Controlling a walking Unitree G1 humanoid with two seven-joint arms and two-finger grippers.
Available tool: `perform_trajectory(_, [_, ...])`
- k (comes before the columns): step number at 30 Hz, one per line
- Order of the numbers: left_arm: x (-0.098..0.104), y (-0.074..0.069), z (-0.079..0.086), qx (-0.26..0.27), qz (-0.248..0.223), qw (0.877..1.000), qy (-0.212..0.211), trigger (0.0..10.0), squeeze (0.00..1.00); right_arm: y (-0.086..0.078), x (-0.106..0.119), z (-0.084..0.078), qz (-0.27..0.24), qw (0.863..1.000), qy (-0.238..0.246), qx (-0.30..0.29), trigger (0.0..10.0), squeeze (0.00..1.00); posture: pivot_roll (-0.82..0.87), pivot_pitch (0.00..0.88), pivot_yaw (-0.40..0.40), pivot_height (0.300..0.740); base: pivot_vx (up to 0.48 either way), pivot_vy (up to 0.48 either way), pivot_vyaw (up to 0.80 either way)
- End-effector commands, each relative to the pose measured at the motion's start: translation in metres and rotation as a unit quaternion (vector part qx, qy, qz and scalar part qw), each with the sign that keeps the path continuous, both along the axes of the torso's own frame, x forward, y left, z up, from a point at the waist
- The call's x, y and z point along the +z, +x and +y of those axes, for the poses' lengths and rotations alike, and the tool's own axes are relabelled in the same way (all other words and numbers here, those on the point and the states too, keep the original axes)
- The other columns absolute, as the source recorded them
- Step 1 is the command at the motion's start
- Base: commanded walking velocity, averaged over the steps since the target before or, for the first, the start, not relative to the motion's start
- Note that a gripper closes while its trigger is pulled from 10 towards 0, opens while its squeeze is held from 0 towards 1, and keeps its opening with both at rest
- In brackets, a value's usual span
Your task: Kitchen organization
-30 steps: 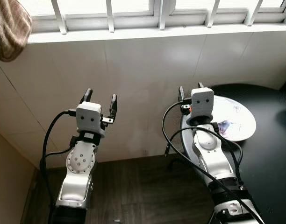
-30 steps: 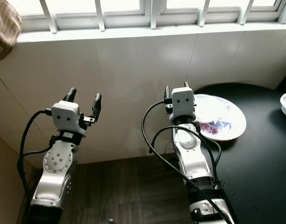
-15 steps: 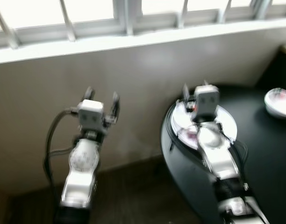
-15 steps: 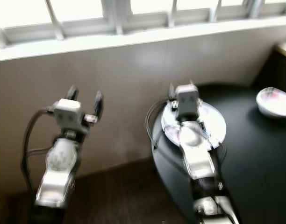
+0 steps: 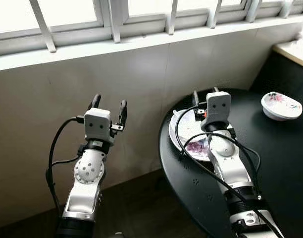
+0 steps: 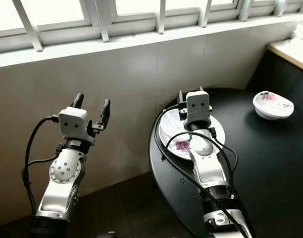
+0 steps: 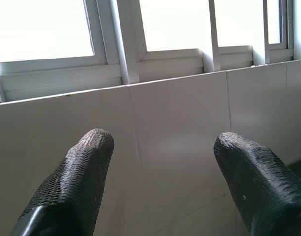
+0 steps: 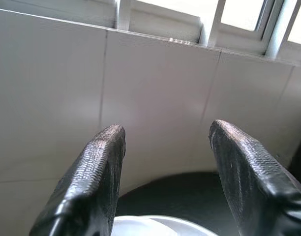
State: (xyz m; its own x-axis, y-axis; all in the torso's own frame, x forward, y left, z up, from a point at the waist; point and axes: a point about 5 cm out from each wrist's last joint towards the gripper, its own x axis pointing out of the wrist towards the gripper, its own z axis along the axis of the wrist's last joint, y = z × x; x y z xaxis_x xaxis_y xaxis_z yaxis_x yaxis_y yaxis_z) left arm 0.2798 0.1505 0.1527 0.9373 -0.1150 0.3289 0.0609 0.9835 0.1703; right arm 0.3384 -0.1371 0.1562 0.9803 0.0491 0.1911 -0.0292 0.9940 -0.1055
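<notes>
A white plate (image 5: 187,140) with a purple pattern lies near the left edge of a round black table (image 5: 275,168). My right gripper (image 5: 205,92) hovers open above the plate's far side, with nothing between its fingers (image 8: 99,167). A small white bowl (image 5: 280,105) with a pink pattern sits at the table's far right. My left gripper (image 5: 109,103) is held up open and empty to the left of the table, facing the tiled wall, its fingertips (image 7: 89,157) well apart.
A white tiled wall (image 5: 141,74) with a barred window above runs across the back. A light countertop corner (image 5: 295,49) shows at the far right. Dark wooden floor (image 5: 136,208) lies below, left of the table.
The camera has swung right: the hanging cloth at upper left has left the picture and more of the black table, with the small bowl, has come in. Both grippers stay open.
</notes>
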Motion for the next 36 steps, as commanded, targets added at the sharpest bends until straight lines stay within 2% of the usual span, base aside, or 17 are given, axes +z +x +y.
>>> perform_trajectory(1, [0.000, 0.000, -0.002, -0.002, 0.000, 1.000, 0.002, 10.0, 0.00, 0.006, -0.001, -0.009, 0.024, 0.999, 0.026, -0.002, 10.0, 0.00, 0.04, 0.000, -0.032, 0.740, 0.000, 0.000, 0.00])
perform_trajectory(3, [0.000, 0.000, -0.002, -0.002, 0.001, 1.000, 0.002, 10.0, 0.00, 0.012, -0.003, -0.016, 0.051, 0.999, -0.002, -0.003, 10.0, 0.00, 0.04, 0.000, -0.031, 0.740, 0.000, 0.000, 0.00])
perform_trajectory(7, [0.000, 0.000, -0.001, -0.002, 0.002, 1.000, 0.003, 10.0, 0.00, 0.017, -0.005, -0.025, 0.083, 0.996, -0.008, -0.004, 10.0, 0.00, 0.04, 0.000, -0.033, 0.740, 0.000, 0.000, 0.40])
perform_trajectory(8, [0.000, 0.000, -0.001, -0.002, 0.002, 1.000, 0.003, 10.0, 0.00, 0.020, -0.012, -0.029, 0.129, 0.992, 0.003, 0.003, 10.0, 0.00, 0.04, 0.000, -0.033, 0.740, 0.000, 0.000, 0.00])
perform_trajectory(9, [-0.001, 0.001, -0.001, -0.002, 0.002, 1.000, 0.003, 10.0, 0.00, 0.024, -0.022, -0.033, 0.199, 0.980, 0.002, 0.021, 10.0, 0.00, 0.04, 0.000, -0.033, 0.740, 0.000, 0.000, 0.00])
perform_trajectory(12, [-0.001, 0.001, -0.001, -0.003, 0.002, 1.000, 0.004, 10.0, 0.00, 0.028, -0.022, -0.038, 0.218, 0.975, -0.022, 0.038, 10.0, 0.00, 0.04, 0.000, -0.033, 0.740, 0.000, 0.000, 0.00])
perform_trajectory(13, [0.000, 0.001, -0.002, -0.003, 0.002, 1.000, 0.004, 10.0, 0.00, 0.031, -0.017, -0.040, 0.222, 0.971, -0.050, 0.068, 10.0, 0.00, 0.04, 0.000, -0.033, 0.740, 0.000, 0.000, 0.00])
perform_trajectory(14, [0.000, 0.001, -0.002, -0.003, 0.002, 1.000, 0.004, 10.0, 0.00, 0.032, -0.015, -0.039, 0.225, 0.969, -0.057, 0.081, 10.0, 0.00, 0.04, 0.000, -0.033, 0.740, 0.000, 0.000, 0.00])
perform_trajectory(23, [0.000, 0.001, -0.001, 0.000, -0.001, 1.000, 0.004, 10.0, 0.00, 0.037, -0.005, -0.038, 0.261, 0.947, -0.093, 0.166, 10.0, 0.00, 0.05, 0.000, -0.042, 0.740, 0.000, 0.000, 0.00])
perform_trajectory(24, [0.001, 0.001, 0.000, 0.001, -0.001, 1.000, 0.004, 10.0, 0.00, 0.037, -0.004, -0.038, 0.268, 0.941, -0.102, 0.181, 10.0, 0.00, 0.05, 0.000, -0.044, 0.740, 0.000, 0.000, 0.00])
perform_trajectory(29, [0.001, 0.001, -0.001, 0.002, -0.001, 1.000, 0.004, 10.0, 0.00, 0.038, -0.007, -0.049, 0.286, 0.932, -0.127, 0.184, 10.0, 0.00, 0.05, 0.000, -0.046, 0.740, 0.000, 0.000, 0.00])
perform_trajectory(34, [0.000, 0.001, -0.001, 0.002, 0.000, 1.000, 0.004, 10.0, 0.00, 0.037, -0.012, -0.051, 0.317, 0.923, -0.080, 0.204, 10.0, 0.00, 0.05, 0.000, -0.047, 0.740, 0.000, 0.000, 0.00])
perform_trajectory(35, [0.000, 0.001, -0.001, 0.002, 0.001, 1.000, 0.004, 10.0, 0.00, 0.035, -0.016, -0.050, 0.329, 0.914, -0.080, 0.223, 10.0, 0.00, 0.05, 0.000, -0.047, 0.740, 0.000, 0.000, 0.00])
perform_trajectory(36, [0.000, 0.001, -0.001, 0.002, 0.001, 1.000, 0.003, 10.0, 0.00, 0.035, -0.017, -0.050, 0.332, 0.912, -0.081, 0.227, 10.0, 0.00, 0.05, 0.000, -0.047, 0.740, 0.000, 0.000, 0.00])
